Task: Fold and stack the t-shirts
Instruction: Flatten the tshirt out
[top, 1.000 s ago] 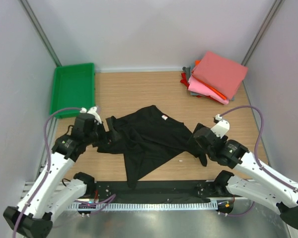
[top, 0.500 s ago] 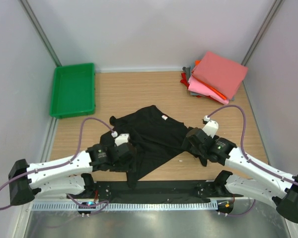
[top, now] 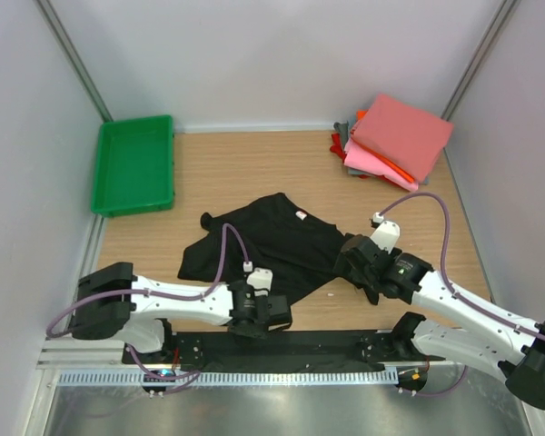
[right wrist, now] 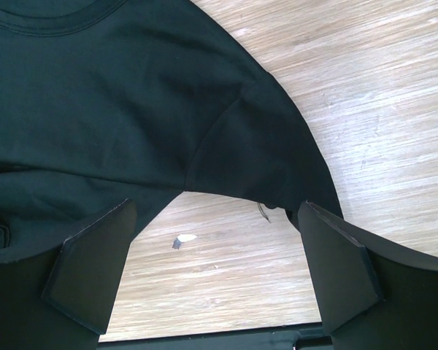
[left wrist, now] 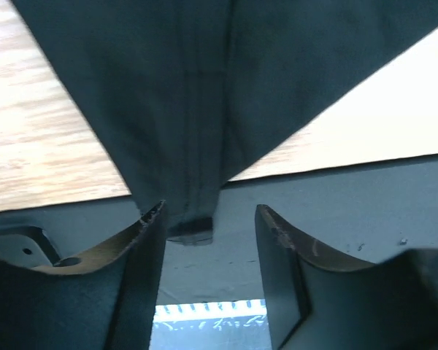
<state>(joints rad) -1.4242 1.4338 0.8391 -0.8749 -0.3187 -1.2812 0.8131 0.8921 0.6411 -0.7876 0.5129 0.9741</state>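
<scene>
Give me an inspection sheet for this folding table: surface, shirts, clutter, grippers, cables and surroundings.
Surface: wooden table, one small white scrap near the front edge.
Job's things: black t-shirt lying crumpled in the middle; stack of folded shirts in the far right corner, salmon-pink on top.
Clutter: green tray at the far left.
Grippers: left gripper open, fingers either side of the black t-shirt's near corner; right gripper open above a sleeve.
Cables: purple cable on the left arm loops over the shirt; right arm's cable arcs beside it.
Surroundings: grey walls; nothing else seen.
</scene>
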